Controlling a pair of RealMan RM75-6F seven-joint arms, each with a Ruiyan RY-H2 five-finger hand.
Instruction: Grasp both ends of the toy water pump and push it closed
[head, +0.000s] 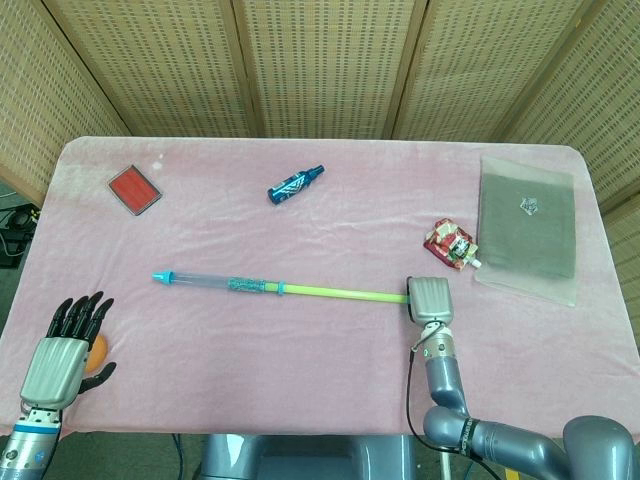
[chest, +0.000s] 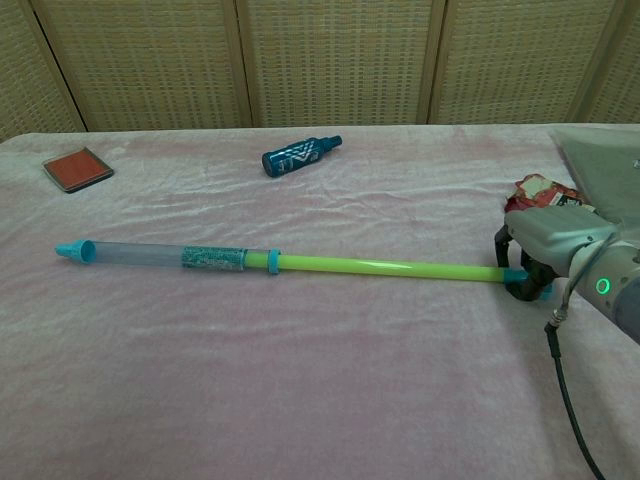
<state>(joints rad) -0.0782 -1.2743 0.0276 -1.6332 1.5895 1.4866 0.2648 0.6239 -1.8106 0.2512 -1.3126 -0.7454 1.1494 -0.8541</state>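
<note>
1. right hand (chest: 545, 245) low over the table, palm down, fingers (chest: 502, 243) curled
2. left hand (head: 62, 349) at the near left edge, fingers (head: 78, 314) straight, holds nothing

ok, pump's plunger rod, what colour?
Yellow-green rod, clearest in the chest view; the right hand is at its end.

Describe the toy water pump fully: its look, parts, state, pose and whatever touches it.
The toy water pump lies flat on the pink cloth, running left to right. It looks like plastic: a cyan nozzle at the left tip, a clear barrel with a teal patterned band, a cyan collar, then a long yellow-green rod drawn far out, so it is extended. The right hand curls over its cyan handle end. The left hand is well clear of it.
</note>
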